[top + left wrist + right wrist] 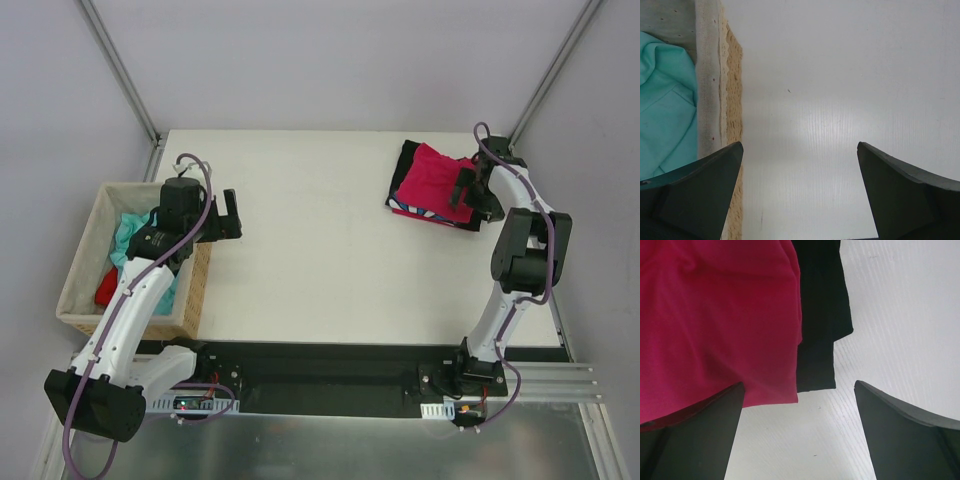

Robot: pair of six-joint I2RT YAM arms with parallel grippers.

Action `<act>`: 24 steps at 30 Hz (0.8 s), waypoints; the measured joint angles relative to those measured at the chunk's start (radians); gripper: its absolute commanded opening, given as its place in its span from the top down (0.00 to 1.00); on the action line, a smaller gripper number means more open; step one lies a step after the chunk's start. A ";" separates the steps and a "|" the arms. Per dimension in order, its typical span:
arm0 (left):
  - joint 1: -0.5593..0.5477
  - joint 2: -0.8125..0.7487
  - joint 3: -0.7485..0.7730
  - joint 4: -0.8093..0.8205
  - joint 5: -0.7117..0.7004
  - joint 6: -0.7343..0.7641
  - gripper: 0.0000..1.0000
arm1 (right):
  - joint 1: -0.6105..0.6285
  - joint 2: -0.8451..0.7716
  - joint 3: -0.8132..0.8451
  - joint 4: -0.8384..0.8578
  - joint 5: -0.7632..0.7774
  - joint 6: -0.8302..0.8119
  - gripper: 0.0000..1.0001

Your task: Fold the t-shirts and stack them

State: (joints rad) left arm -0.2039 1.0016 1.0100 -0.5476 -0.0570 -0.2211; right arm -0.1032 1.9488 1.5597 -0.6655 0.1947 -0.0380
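Three folded t-shirts lie stacked at the far right of the white counter (pixel 320 270). A magenta-pink t-shirt (pixel 432 178) is on top, a black t-shirt (pixel 407 156) shows beneath it at the far left, and a striped t-shirt (pixel 420 212) peeks out along the near edge. My right claw (pixel 476 196) hangs over the stack's right side, fingers spread wide with nothing between them. Its wrist view shows pink cloth overlapping black, with the black corner resting on bare counter. My left claw (pixel 226 215) is equally spread and empty, hovering over bare counter just beside the right wall of the wicker basket (pixel 192 290), which sits at the counter's left edge. I judge the step in hand to be fetching the next shirt from that basket. To do it well, I should carry the left claw over the rim and down inside, then pinch one shirt only, near a shoulder or hem if I can find one. I should lift straight up so the cloth clears the wall without dragging the basket or the other shirt along. The right claw should leave the stack without snagging it. The basket, tan and cloth-lined, holds two crumpled shirts: a teal-green t-shirt (pixel 128 235) toward the far side and a bright red t-shirt (pixel 108 288) nearer me, just beside it.
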 measured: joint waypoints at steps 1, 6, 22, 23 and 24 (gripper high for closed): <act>0.000 0.001 0.000 0.002 0.001 0.000 0.01 | 0.000 0.003 0.000 0.000 0.000 0.000 0.03; 0.000 0.003 0.000 0.007 0.002 0.000 0.01 | -0.009 0.027 0.000 0.003 0.005 0.000 0.03; 0.000 0.005 -0.008 0.012 0.002 0.000 0.01 | -0.012 0.171 0.146 -0.077 0.022 -0.008 0.04; 0.000 0.005 -0.008 0.012 0.002 0.000 0.01 | -0.013 0.180 0.162 -0.086 0.024 -0.008 0.03; 0.000 0.005 -0.008 0.012 0.002 0.000 0.01 | -0.013 0.192 0.182 -0.096 0.027 -0.009 0.04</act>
State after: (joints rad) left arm -0.2043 1.0065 1.0019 -0.5358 -0.0555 -0.2211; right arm -0.1158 2.1407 1.7412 -0.7612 0.2218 -0.0467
